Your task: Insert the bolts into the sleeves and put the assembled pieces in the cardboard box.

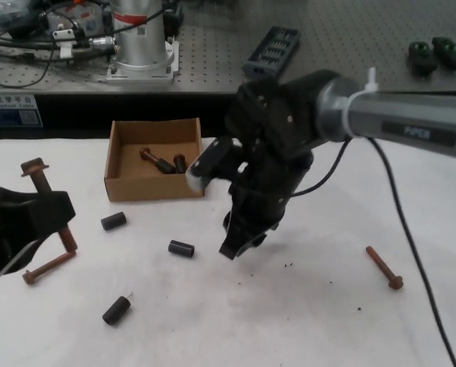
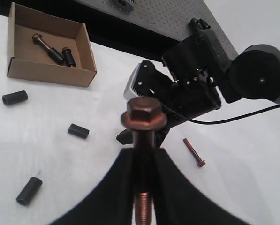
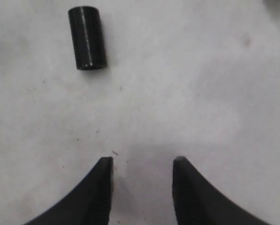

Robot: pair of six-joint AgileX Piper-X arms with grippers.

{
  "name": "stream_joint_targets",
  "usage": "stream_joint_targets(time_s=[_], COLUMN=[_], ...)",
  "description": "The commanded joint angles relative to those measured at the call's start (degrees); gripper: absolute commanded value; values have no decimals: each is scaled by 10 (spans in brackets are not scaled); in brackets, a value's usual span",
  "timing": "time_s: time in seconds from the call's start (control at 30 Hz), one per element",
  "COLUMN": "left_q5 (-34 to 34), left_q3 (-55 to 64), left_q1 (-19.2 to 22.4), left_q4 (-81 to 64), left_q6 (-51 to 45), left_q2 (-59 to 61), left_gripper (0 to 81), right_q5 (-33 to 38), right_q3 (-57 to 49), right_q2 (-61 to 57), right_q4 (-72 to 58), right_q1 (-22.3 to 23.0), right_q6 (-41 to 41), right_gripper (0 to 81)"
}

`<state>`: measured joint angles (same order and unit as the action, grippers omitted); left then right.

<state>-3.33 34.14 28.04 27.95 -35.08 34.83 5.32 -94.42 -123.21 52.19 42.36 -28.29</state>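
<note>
Nearest in the high view, a short black sleeve (image 1: pixel 116 310) lies on its side on the white table (image 1: pixel 304 329). Just beyond, at the left edge, the left jaws are closed firmly on the shank of a copper-coloured bolt (image 2: pixel 142 140), with its flanged hexagonal head above them and its threaded end below. A second bolt (image 1: pixel 48 267) lies loose on the table near that arm.

At mid-table the right jaws stand partly open and empty, pointing down low over the table. A second sleeve (image 3: pixel 87 37) lies near them, not between them. A third bolt (image 1: pixel 384 267) lies well apart to the right, and a third sleeve (image 1: pixel 113 222) lies near the box. Farthest off, the open-topped cardboard box (image 1: pixel 153 183) holds two assembled pieces (image 1: pixel 159 162), each a bolt in a sleeve.

Step in hand, as judged: fetching a sleeve to mate with the held bolt. The next move calls for the right jaws to shift over the nearby sleeve, close across its sides, and present its bore to the bolt's threaded end.

The sleeves are smooth, glossy cylinders and look likely to roll. The bolts are metal and threaded. The table covering is matt white, flecked with dark specks.
</note>
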Motion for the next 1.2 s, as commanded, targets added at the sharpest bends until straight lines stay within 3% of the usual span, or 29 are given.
stream_joint_targets(time_s=[0.0, 0.3, 0.93, 1.17], left_q5=[-13, -19, -49, -49], left_q3=[0, 0, 0, 0], left_q1=[-1, -1, -1, -1], left_q4=[-7, -7, -7, 31], left_q6=[-10, -8, -3, -1], left_q2=[-6, -6, -8, -35], left_gripper=[6, 6, 6, 6], right_q5=[0, -1, -17, -36], right_q3=[-10, -41, -132, -131], right_q2=[0, -13, -92, -95], right_q4=[3, -27, -24, 20], right_q1=[4, 17, 63, 62], right_q6=[-16, -75, -68, -58], right_gripper=[310, 310, 309, 259])
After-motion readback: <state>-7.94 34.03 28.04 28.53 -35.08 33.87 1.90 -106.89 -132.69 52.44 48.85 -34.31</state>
